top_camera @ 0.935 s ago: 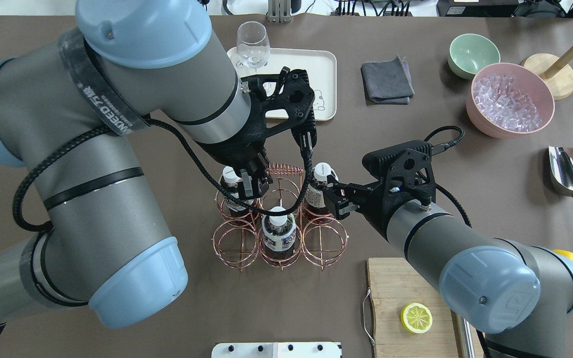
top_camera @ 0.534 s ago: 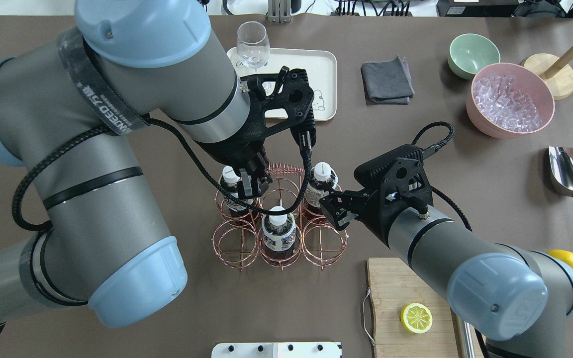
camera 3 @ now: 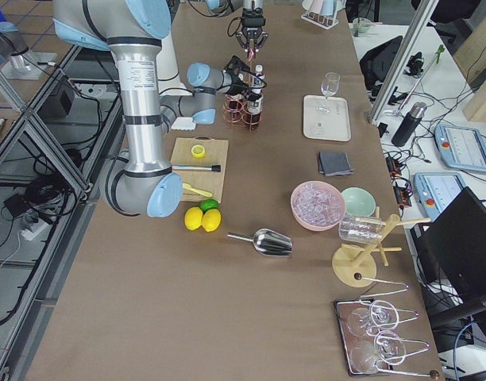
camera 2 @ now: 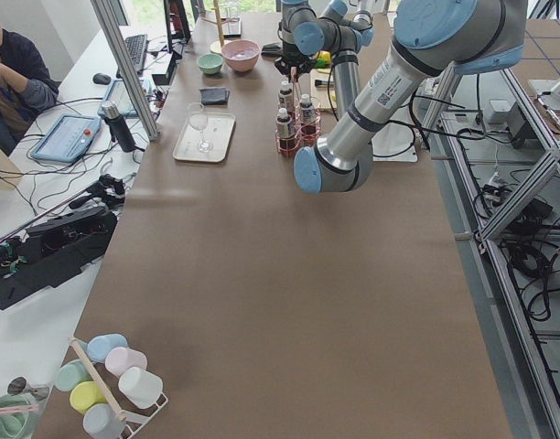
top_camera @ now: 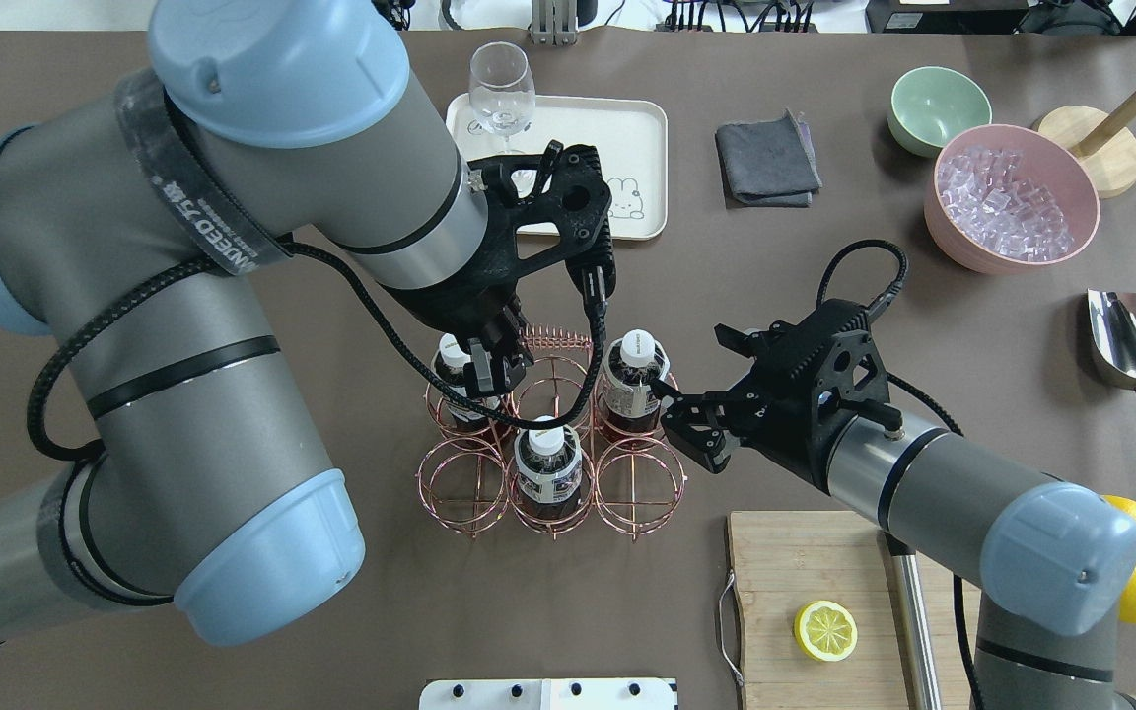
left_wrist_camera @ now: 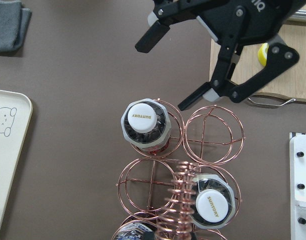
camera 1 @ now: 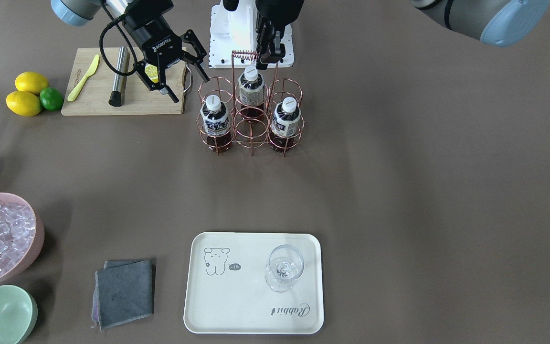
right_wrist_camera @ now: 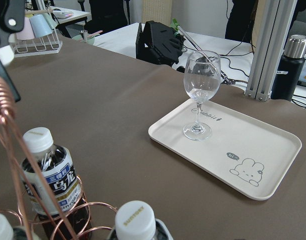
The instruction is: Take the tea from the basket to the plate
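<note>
Two arms work: the right end effector (top_camera: 678,422) gapes wide at four o'clock of the tea (top_camera: 630,380), while the left end effector (top_camera: 492,373) pinches narrow on the basket (top_camera: 555,341) handle.

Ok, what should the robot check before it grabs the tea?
1. Right gripper open: ok, jaws wide apart.
2. The tea between those jaws: not ok, the gripper sits beside the basket.
3. Left gripper on the basket's handle: ok, looks clamped.
4. Tea's white cap on: ok.
5. Room on the plate: ok, only a wine glass at one end.
</note>
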Controlling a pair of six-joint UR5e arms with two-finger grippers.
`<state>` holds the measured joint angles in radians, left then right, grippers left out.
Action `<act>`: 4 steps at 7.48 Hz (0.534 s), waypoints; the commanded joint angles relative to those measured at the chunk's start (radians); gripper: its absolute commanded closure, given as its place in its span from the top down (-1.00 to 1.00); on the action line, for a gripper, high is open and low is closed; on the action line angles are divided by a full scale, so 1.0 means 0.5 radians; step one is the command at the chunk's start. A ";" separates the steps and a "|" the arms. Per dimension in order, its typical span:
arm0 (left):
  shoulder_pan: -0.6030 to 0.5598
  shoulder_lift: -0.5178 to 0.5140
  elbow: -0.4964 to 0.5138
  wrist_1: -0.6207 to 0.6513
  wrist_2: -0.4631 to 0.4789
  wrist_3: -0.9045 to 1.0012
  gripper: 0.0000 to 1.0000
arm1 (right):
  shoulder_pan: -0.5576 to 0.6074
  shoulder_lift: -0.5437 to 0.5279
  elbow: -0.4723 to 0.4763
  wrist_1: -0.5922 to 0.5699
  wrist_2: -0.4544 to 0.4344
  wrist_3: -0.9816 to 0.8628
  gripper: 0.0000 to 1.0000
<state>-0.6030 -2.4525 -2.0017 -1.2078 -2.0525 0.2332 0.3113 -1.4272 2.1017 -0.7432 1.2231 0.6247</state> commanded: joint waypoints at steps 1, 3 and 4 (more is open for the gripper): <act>0.000 0.012 0.003 -0.014 0.000 0.000 -1.00 | 0.132 0.175 -0.144 0.011 0.122 -0.004 0.68; 0.000 0.012 0.003 -0.014 0.000 0.000 -1.00 | 0.129 0.243 -0.178 -0.008 0.116 0.008 0.69; 0.000 0.012 0.003 -0.014 0.000 -0.003 -1.00 | 0.126 0.231 -0.178 -0.005 0.116 0.015 0.69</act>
<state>-0.6029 -2.4469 -2.0000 -1.2148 -2.0525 0.2326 0.3745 -1.3198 2.0202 -0.7441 1.2805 0.6269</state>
